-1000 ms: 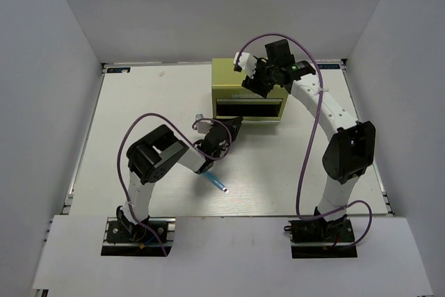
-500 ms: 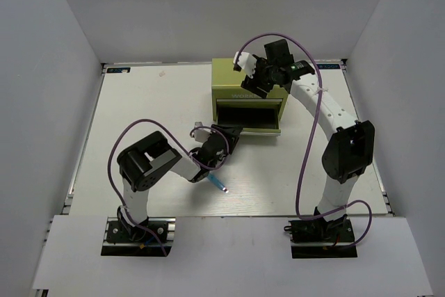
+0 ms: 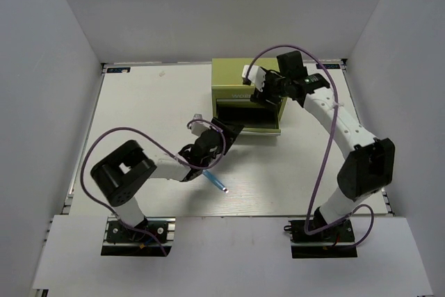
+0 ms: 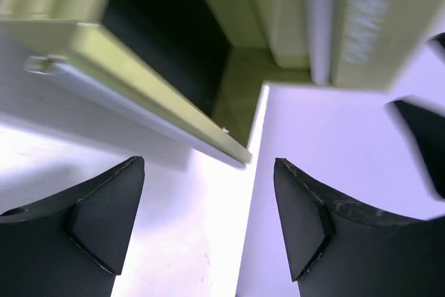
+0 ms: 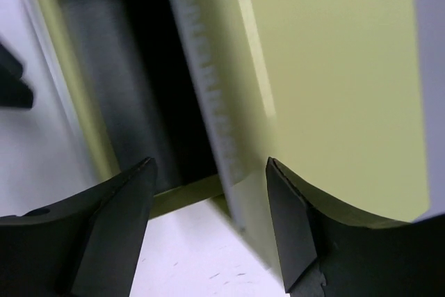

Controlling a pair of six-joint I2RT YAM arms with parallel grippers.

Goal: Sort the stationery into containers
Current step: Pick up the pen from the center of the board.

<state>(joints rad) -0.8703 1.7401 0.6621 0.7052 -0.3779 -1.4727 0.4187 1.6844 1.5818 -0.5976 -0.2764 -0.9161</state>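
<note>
The lime-green chest stood at the far middle of the table, and one drawer was pulled out toward the arms, its dark inside open to the overhead camera. The left gripper lay low just before the drawer's front panel, at its left end. Its jaws were spread apart and held nothing; the wrist view showed only bare table and the drawer's edge between its fingers. The right gripper hung over the chest near the lettered front edge – its jaws were likewise parted and empty, and its own camera looked down past them into the open drawer. A light blue marker pen lay flat on the table beside the left forearm, tilted, near the drawer but apart from it – outside the chest.
</note>
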